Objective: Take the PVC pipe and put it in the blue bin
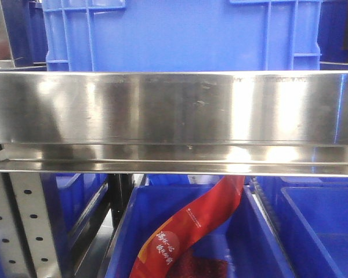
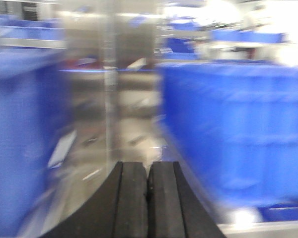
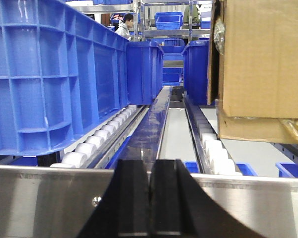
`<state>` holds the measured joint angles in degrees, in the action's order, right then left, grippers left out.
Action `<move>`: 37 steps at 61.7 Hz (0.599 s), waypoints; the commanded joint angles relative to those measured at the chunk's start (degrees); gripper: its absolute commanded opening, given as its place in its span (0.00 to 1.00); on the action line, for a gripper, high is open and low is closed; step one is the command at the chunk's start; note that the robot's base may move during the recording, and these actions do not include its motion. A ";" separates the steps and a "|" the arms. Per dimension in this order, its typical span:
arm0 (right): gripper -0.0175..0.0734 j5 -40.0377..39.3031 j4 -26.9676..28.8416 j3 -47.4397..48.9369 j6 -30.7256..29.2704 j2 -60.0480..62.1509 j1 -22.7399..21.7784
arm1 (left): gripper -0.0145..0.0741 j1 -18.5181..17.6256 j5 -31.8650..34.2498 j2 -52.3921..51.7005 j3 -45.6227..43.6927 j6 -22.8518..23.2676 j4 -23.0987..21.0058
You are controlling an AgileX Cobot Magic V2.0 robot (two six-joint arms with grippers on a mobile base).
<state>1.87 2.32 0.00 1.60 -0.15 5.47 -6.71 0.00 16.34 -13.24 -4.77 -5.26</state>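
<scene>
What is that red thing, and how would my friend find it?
Find the shiny steel shelf rail across the middle of the front view. Below it sits a blue bin, with a red banner-like strip curving down into it. It is the brighter red thing there, printed with pale characters.

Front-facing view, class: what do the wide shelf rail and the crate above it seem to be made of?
Shelf rail: likely stainless steel, brushed and glossy, with streaky mirror-like glare. Crate: apparently moulded plastic, matte blue, with raised stiffening ribs.

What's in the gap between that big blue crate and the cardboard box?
In the right wrist view, between blue crate and cardboard box: white rollers and a bare metal channel.
</scene>
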 commanded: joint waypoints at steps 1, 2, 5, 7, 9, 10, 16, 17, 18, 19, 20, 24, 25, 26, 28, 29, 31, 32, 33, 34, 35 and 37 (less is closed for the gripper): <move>0.01 -1.52 0.24 0.00 -0.20 0.15 -0.29 | 0.04 2.79 0.80 -3.55 2.88 -0.18 0.66; 0.01 -1.52 0.24 0.00 -0.20 0.15 -0.29 | 0.04 3.40 0.97 -4.42 3.69 -0.18 0.66; 0.01 -1.52 0.24 0.00 -0.20 0.15 -0.29 | 0.04 4.64 0.98 -6.17 5.30 -0.18 0.66; 0.01 -1.52 0.24 0.00 -0.20 0.15 -0.29 | 0.04 5.36 0.98 -7.63 6.61 -0.18 0.66; 0.01 -1.52 0.24 0.00 -0.20 0.15 -0.29 | 0.04 5.72 0.98 -8.76 7.92 -0.18 0.66; 0.01 -1.52 0.24 0.00 -0.20 0.15 -0.29 | 0.04 6.02 0.98 -9.59 8.43 -0.18 0.66; 0.01 -1.52 0.24 0.00 -0.20 0.15 -0.29 | 0.04 6.12 0.98 -13.67 12.17 -0.18 0.66; 0.01 -1.52 0.24 0.00 -0.20 0.15 -0.29 | 0.04 6.12 1.08 -14.32 12.72 -0.18 0.66; 0.01 -1.52 0.24 0.00 -0.20 0.15 -0.29 | 0.04 6.12 1.07 -14.96 13.24 -0.18 0.56; 0.01 -1.52 0.24 0.00 -0.20 0.15 -0.29 | 0.04 6.02 1.07 -15.61 13.24 -0.18 0.56; 0.01 -1.52 0.24 0.00 -0.20 0.15 -0.29 | 0.04 6.02 1.07 -16.27 13.24 -0.18 0.56; 0.01 -1.52 0.24 0.00 -0.20 0.15 -0.29 | 0.04 6.02 -2.35 -16.34 13.24 -0.18 0.46; 0.01 -1.52 0.24 0.00 -0.20 0.15 -0.29 | 0.04 6.02 -2.21 -16.34 13.24 -0.18 0.46; 0.01 -1.52 0.24 0.00 -0.20 0.15 -0.29 | 0.04 6.02 -2.10 -16.34 13.24 -0.18 0.46; 0.01 -1.52 0.24 0.00 -0.20 0.15 -0.29 | 0.04 6.02 -2.22 -16.34 13.24 -0.18 0.46; 0.01 -1.52 0.24 0.00 -0.20 0.15 -0.29 | 0.04 6.02 -2.22 -16.34 13.24 -0.18 0.46; 0.01 -1.52 0.24 0.00 -0.20 0.15 -0.29 | 0.04 6.02 -2.20 -16.34 13.24 -0.18 0.46; 0.01 -1.52 0.24 0.00 -0.20 0.15 -0.29 | 0.04 6.02 -2.20 -16.34 13.24 -0.18 0.46; 0.01 -1.52 0.24 0.00 -0.20 0.15 -0.29 | 0.04 6.02 -2.09 -16.34 13.24 -0.18 0.46; 0.01 -1.52 0.24 0.00 -0.20 0.15 -0.29 | 0.04 6.02 -1.82 -16.34 13.24 -0.18 0.46; 0.01 -1.52 0.24 0.00 -0.20 0.15 -0.29 | 0.04 6.02 -1.74 -16.34 13.24 -0.18 0.46; 0.01 -1.52 0.24 0.00 -0.20 0.15 -0.29 | 0.04 6.02 -1.69 -16.34 13.24 -0.18 0.46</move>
<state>1.74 2.32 -0.03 1.60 -0.15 5.47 -0.69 -2.36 0.41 0.11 -4.77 -4.91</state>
